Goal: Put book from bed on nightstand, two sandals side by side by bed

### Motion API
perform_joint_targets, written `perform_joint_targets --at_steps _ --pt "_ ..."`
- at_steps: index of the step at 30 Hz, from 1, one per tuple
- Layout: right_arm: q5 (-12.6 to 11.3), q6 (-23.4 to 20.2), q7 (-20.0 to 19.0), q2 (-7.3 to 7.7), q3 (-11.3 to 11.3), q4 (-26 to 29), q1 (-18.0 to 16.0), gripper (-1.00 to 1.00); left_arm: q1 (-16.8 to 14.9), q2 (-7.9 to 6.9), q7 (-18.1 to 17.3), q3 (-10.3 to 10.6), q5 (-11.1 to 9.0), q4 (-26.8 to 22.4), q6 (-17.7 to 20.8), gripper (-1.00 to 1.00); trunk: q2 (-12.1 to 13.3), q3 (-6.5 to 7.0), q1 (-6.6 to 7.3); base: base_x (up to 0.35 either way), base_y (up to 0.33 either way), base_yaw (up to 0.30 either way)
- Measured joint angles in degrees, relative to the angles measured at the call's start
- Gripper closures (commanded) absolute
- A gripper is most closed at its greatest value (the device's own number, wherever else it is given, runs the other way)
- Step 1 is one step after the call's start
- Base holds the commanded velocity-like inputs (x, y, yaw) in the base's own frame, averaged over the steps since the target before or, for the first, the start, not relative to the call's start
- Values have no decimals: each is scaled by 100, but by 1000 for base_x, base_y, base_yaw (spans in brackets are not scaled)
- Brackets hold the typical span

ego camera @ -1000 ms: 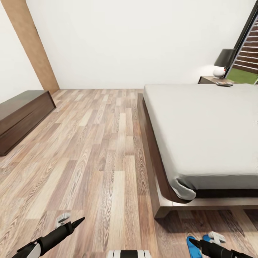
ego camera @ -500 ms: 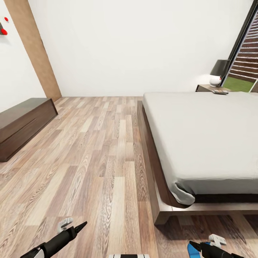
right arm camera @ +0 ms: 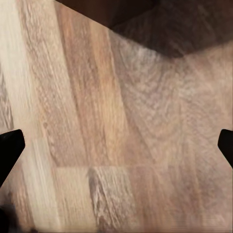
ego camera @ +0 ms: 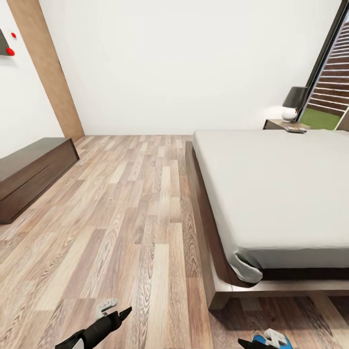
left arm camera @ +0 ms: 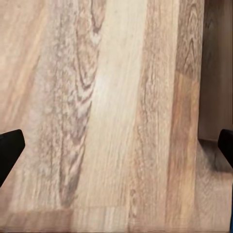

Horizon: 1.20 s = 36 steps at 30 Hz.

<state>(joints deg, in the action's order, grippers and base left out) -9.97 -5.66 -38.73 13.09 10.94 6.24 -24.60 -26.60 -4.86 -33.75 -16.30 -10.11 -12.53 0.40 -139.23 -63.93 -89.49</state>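
Note:
The bed (ego camera: 271, 189), with a whitish-grey mattress and a dark wooden frame, takes up the right half of the head view. Behind its far corner stands a nightstand (ego camera: 277, 124). A thin dark book (ego camera: 295, 129) lies flat on the bed's far edge. A bright blue sandal (ego camera: 261, 340) peeks in at the bottom edge, on the floor near the bed's front corner, partly hidden by my right gripper (ego camera: 244, 343). My left gripper (ego camera: 127, 310) hangs over bare floor further left. In both wrist views the black fingertips (left arm camera: 9, 148) (right arm camera: 10, 145) sit far apart over wood planks, with nothing held.
A long dark brown low cabinet (ego camera: 29, 172) stands along the left wall beside a brown door frame (ego camera: 46, 72). A dark-shaded lamp (ego camera: 293, 103) sits on the nightstand by the tall window (ego camera: 334, 72). Wood-plank floor (ego camera: 131, 208) stretches between cabinet and bed.
The head view has tipped slightly upward, so the whole picture has shifted. Both arms sit lower in it, and my left gripper has moved to the right, towards the bed.

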Motion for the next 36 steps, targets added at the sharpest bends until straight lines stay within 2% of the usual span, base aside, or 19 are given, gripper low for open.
perform_joint_targets --at_steps 5,11,14,30,36 --pt "-3 1 0 -15 2 -17 0 -100 0 91 140 -12 78 14 -20 -100 201 90 110 0 0 0" --pt "2 0 0 -15 -6 -7 0 -100 0 108 393 -16 95 45 -22 -100 441 198 242 0 0 0" --pt "1 1 -8 -11 -6 -11 0 -100 0 110 467 -20 107 250 -32 -100 561 251 307 0 0 0" --pt "5 -1 -13 -10 -15 -46 0 -100 50 94 491 -35 95 433 -177 -100 1203 539 659 0 0 3" --pt "5 -4 -18 -10 -15 -48 -2 -100 54 92 492 -35 94 433 -177 -100 1444 646 791 0 0 182"
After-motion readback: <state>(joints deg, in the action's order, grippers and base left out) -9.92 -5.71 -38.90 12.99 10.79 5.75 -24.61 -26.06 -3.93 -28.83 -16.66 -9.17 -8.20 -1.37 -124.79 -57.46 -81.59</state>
